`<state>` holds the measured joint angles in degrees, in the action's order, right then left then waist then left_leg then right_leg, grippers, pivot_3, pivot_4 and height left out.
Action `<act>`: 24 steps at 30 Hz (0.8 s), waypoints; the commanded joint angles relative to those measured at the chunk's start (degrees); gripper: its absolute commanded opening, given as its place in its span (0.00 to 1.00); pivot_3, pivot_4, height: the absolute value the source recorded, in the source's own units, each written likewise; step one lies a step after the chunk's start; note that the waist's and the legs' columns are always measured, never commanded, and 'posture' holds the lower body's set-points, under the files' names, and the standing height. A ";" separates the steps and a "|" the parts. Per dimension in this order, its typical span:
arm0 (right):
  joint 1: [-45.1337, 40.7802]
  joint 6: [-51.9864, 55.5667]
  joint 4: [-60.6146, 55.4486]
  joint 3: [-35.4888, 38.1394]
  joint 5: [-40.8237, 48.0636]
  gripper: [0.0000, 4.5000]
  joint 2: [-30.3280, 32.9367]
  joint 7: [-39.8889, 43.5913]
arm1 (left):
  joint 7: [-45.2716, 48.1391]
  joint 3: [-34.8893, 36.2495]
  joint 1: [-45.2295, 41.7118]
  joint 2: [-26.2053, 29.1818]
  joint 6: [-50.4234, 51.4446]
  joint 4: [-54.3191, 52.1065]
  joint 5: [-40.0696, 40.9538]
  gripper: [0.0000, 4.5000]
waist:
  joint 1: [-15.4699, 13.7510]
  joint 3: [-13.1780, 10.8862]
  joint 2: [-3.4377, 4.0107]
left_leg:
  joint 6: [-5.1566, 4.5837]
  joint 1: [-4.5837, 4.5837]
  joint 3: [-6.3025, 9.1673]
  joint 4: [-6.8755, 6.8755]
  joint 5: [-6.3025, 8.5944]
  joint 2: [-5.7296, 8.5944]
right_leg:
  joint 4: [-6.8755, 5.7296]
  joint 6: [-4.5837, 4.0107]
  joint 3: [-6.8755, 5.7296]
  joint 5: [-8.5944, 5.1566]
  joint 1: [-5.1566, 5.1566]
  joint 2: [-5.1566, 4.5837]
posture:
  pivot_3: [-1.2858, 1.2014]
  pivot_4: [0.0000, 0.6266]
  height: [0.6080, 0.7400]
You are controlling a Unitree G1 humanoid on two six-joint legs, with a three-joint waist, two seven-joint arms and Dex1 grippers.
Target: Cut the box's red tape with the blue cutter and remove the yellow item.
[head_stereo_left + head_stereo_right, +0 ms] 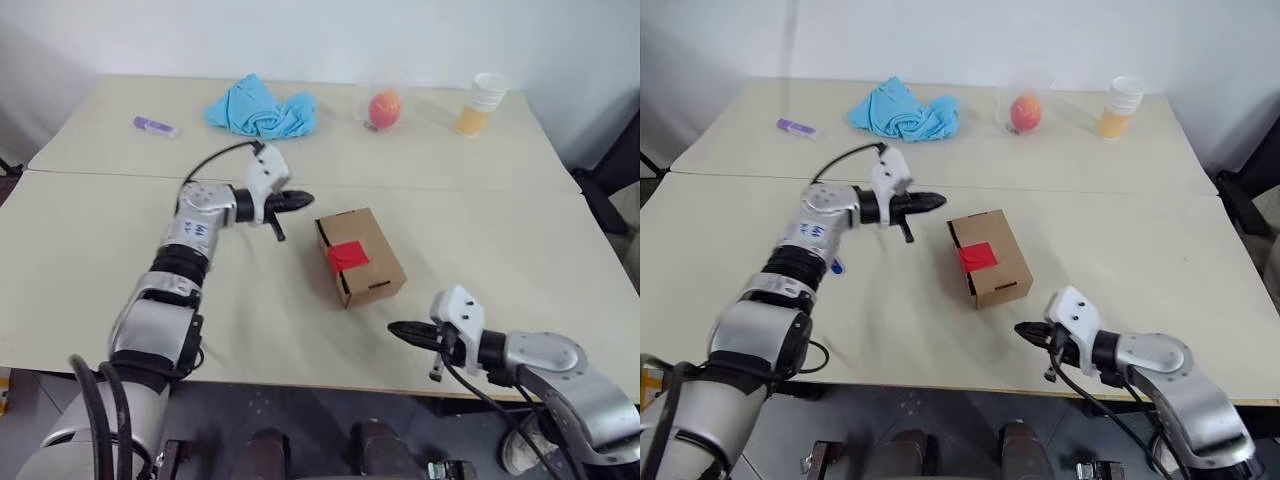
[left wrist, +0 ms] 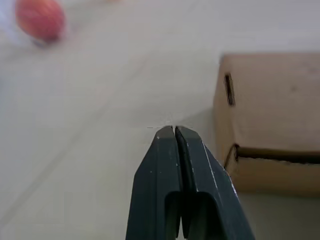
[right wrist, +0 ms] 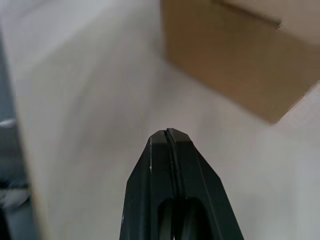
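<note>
Right now both hands are pressed together on nothing: my left hand (image 1: pixel 300 200) hangs just beside the box's (image 1: pixel 375 262) far-left corner, my right hand (image 1: pixel 400 330) sits low near the tabletop (image 1: pixel 480 215) front edge, apart from the box. The box lies closed mid-tabletop, red tape (image 1: pixel 348 255) lapping over its left top edge, so I judge the yellow item is sealed inside. I can't pick out the blue cutter; the short purple stick (image 1: pixel 155 125) far left isn't it.
</note>
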<state>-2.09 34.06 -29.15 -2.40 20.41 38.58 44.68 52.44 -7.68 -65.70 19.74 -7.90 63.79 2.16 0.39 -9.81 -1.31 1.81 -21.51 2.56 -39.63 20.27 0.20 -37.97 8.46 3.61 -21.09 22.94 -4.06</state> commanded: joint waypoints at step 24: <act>-24.52 -11.25 27.74 1.41 -13.42 0.00 1.59 -7.73 | 34.69 0.82 24.84 10.30 22.53 -40.56 9.15 0.01 | 1.42 0.03 0.19 | -0.11 -0.69 0.09 -0.34 -0.11 0.13 | -0.65 -0.05 -0.62 0.03 0.75 -0.59 | 0.52 0.24 1.00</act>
<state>-25.28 26.71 -2.89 -2.36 8.18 40.06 37.71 85.94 -7.76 -41.92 29.58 10.97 28.95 8.04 1.82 -9.78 -1.12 1.69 -22.19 2.64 -39.97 20.16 0.33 -38.63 8.41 3.00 -21.06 23.69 -4.65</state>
